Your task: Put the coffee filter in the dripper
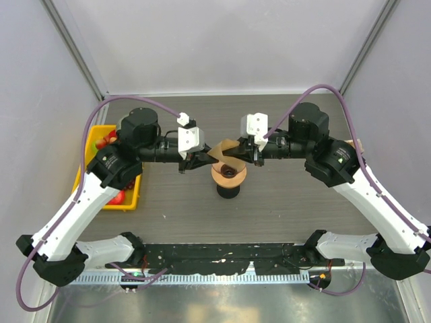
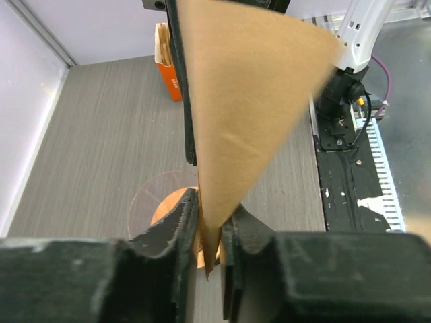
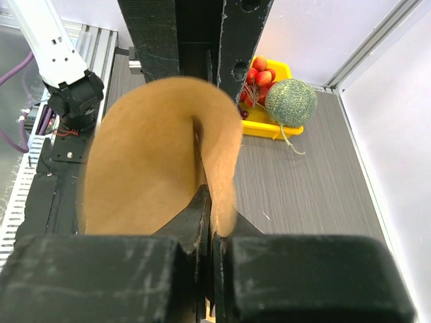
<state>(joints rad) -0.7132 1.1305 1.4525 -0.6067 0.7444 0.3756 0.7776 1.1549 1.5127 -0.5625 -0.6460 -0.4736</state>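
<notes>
The coffee filter (image 1: 225,151) is a tan paper cone held in the air between both grippers, just above the dripper (image 1: 229,175). The dripper is an orange-brown funnel standing on a black base (image 1: 227,191) at the table's middle. My left gripper (image 1: 204,159) is closing on the filter's pointed end (image 2: 210,232), and the filter (image 2: 242,101) fans up in front of its camera, with the dripper (image 2: 168,208) below. My right gripper (image 1: 248,156) is shut on the filter's edge (image 3: 214,215). The filter (image 3: 148,168) opens out wide in the right wrist view.
A yellow tray (image 1: 137,190) with red fruit stands at the left. A green netted melon (image 3: 291,102) lies beside it (image 3: 286,131). An orange box (image 2: 172,67) with tan papers stands at the right side of the table.
</notes>
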